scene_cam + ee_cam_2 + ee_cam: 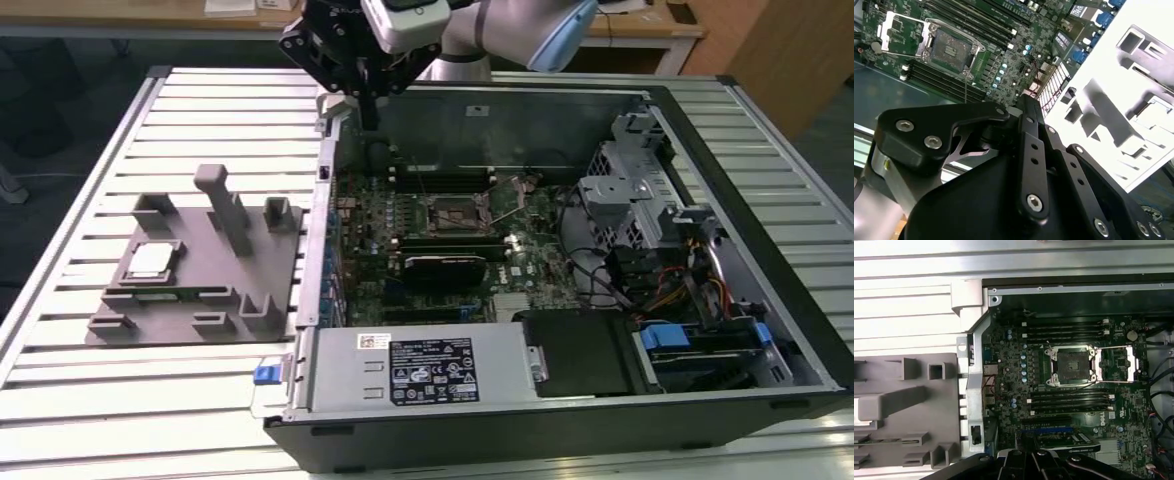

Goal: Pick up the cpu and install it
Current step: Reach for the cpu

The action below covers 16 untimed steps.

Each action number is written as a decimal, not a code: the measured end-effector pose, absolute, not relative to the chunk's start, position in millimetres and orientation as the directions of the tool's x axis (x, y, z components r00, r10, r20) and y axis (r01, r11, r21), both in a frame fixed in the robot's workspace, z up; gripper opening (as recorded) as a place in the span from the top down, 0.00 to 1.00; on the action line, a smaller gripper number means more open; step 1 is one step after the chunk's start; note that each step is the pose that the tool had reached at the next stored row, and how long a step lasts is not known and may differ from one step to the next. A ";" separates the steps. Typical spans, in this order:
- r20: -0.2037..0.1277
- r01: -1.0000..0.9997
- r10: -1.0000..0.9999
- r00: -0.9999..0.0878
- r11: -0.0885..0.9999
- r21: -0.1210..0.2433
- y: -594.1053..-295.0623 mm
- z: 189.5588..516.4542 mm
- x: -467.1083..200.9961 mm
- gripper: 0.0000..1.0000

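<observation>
Exterior view: cpu (150, 262), a flat square with a pale silver lid, is seated in a recess of the grey moulded holder (187, 312) at 9 o'clock, well apart from the gripper (366, 102). The gripper is hung at 11 o'clock over the rim of the open case (561, 425), clenched to a narrow tip with nothing grasped. Closer detail is given in both wrist views: the socket (1072, 365), metal frame swung open, sits between black memory slots (1069, 330) on the green board (1134, 410). A ribbed metal table (80, 420) lies underneath.
</observation>
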<state>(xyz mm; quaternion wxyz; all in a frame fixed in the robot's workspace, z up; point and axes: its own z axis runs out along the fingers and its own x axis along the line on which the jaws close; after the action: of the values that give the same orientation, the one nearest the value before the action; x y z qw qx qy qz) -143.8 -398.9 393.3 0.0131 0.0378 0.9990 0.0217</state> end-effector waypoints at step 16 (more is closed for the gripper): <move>-0.025 0.075 0.076 -0.997 0.996 0.044 -398.9 393.3 -163.3 0.89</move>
<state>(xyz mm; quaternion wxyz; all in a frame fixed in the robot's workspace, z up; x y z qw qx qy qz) -163.3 -398.9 393.3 0.0132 0.0378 0.9990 0.0217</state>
